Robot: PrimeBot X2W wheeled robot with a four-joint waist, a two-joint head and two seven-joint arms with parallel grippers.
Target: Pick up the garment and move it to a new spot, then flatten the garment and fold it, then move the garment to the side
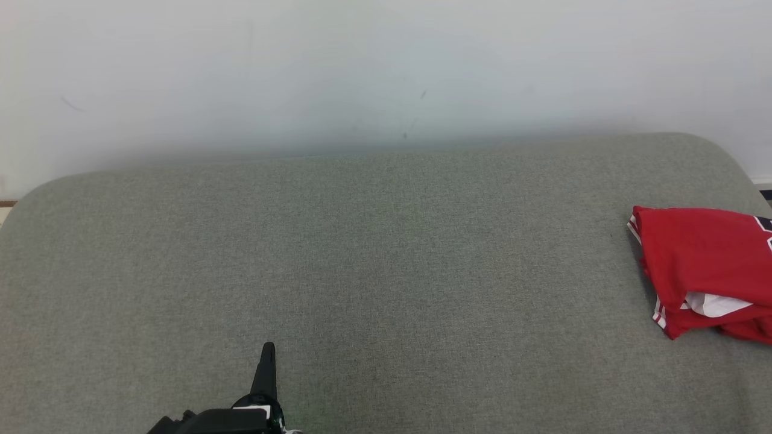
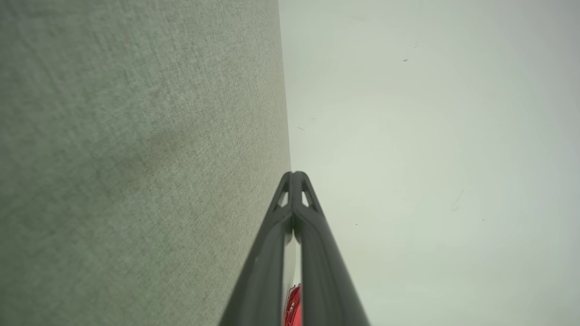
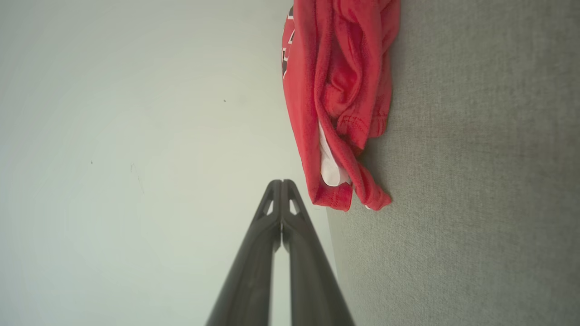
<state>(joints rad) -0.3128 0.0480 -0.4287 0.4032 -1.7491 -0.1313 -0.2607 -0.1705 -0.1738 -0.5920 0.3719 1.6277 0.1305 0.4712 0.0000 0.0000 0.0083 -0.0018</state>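
Observation:
The garment (image 1: 702, 265) is red with white trim and a white inner layer, lying folded at the right edge of the grey cushion (image 1: 374, 265), partly cut off by the head view's border. My left gripper (image 1: 267, 352) is low at the cushion's front, left of centre, fingers shut together on nothing, far from the garment. In the left wrist view my left gripper (image 2: 294, 174) is shut, and a sliver of the red garment (image 2: 292, 308) peeks between the fingers' bases. In the right wrist view my right gripper (image 3: 281, 182) is shut and empty, its tips just short of the garment (image 3: 340, 90).
A pale wall (image 1: 362, 72) rises behind the cushion's rounded back edge. A wide stretch of bare grey fabric (image 1: 422, 337) lies between my left gripper and the garment. A strip of floor (image 1: 6, 205) shows at the far left.

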